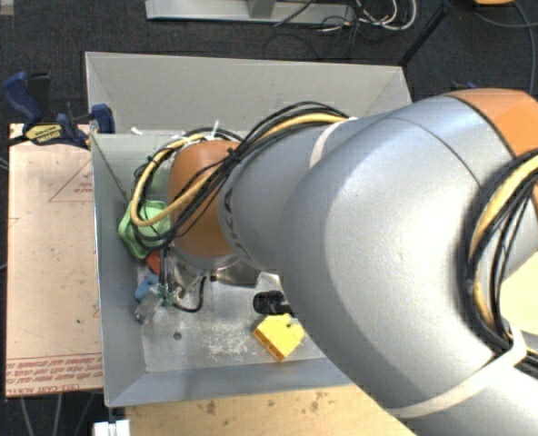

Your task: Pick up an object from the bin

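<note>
Against the left wall of the grey metal bin (119, 339) lies a green, soft-looking thing (129, 231), and just below it on the floor a small blue piece (145, 289). Just beside these the gripper (166, 291) hangs low under the orange wrist cover (201, 198). Whether it is wide or narrow cannot be told, and nothing is seen held. The blue piece is nearest to it. It is probably light, hard plastic, best taken across its narrow width. Further right lie a small black part (269, 302) and a yellow block (278, 336). The block looks flat-faced, stiff and light, and would be easy to clamp across opposite sides.
</note>
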Controlling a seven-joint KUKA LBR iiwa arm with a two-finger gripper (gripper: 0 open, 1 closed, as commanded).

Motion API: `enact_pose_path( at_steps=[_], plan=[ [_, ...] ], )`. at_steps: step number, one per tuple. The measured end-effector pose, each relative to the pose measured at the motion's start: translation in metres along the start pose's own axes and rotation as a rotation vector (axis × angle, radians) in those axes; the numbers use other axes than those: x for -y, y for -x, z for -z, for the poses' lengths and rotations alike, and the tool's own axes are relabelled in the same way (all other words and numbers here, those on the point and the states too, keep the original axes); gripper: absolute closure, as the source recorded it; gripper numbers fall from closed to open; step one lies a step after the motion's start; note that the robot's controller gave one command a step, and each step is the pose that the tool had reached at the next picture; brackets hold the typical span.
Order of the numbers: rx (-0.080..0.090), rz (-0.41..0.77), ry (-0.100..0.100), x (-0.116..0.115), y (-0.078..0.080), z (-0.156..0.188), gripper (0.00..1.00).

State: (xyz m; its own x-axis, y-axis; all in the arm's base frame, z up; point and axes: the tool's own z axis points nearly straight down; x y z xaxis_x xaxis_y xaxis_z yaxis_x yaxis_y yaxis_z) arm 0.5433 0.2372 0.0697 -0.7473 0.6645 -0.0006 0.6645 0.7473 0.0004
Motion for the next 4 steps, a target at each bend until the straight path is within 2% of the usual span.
enact_pose_path(
  at_steps=[1, 2, 3, 4],
  plan=[
    [-0.001, 0.464, -0.001, 0.023, 0.001, 0.000, 0.00],
    [0.003, 0.470, 0.004, -0.011, 0.034, 0.001, 0.00],
    [0.000, 0.471, 0.001, -0.010, 0.033, 0.000, 1.00],
    [0.006, 0.474, 0.008, 0.011, 0.030, 0.158, 1.00]
  ],
)
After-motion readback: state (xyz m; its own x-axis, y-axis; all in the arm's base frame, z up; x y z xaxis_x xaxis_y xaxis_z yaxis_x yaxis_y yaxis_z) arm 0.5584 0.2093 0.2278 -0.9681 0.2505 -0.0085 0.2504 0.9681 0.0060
